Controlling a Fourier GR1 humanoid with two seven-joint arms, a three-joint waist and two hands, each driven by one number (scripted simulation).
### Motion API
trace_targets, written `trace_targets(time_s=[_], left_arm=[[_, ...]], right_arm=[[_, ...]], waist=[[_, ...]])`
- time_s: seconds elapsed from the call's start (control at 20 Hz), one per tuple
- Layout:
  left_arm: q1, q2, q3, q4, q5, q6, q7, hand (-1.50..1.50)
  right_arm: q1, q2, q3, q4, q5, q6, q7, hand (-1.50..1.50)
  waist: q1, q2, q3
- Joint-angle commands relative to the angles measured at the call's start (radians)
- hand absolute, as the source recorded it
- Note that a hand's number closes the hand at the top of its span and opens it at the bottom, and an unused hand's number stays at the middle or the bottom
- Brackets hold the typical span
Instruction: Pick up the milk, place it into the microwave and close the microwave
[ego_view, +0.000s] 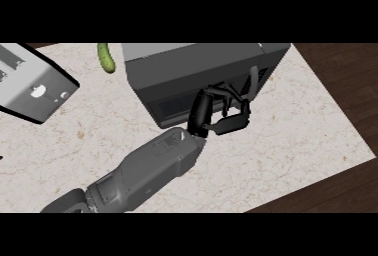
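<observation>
Robot hand (221, 112) on the right forearm (151, 170) is the only one in view; it comes up from the lower left of the head view and rests against the front of the microwave (199, 70). Its black fingers (240, 107) are curled inward beside the thumb, near the door's handle edge, but I cannot tell whether they close round the handle or merely lie bent against the door, and nothing else shows inside them. That door looks shut, or very nearly so, its dark front face turned toward the lower right. No milk can be seen anywhere on the bench (295, 130); whether it sits inside the microwave cannot be told from this view. Left of the microwave, near the top edge of the pale marbled bench, lies a green cucumber (106, 57), apart from the microwave's side. Further left stands a grey toaster (33, 82), set at an angle and partly cut off by the view's edge, well apart from the forearm. Dark wooden floor (347, 80) shows past the bench's right and lower right edges.
</observation>
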Motion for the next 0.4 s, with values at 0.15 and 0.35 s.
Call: trace_targets(time_s=[0.15, 0.35], left_arm=[[0.055, 0.002, 0.078, 0.152, 0.082, 0.037, 0.018, -1.5], [0.05, 0.002, 0.061, 0.154, 0.101, 0.032, 0.014, -1.5]], right_arm=[[0.032, -0.036, -0.031, -0.033, -0.04, -0.014, 0.017, -1.5], [0.06, -0.036, -0.024, -0.05, -0.051, -0.024, 0.028, -1.5]], waist=[[0.038, 0.0, -0.005], [0.053, -0.001, -0.004]])
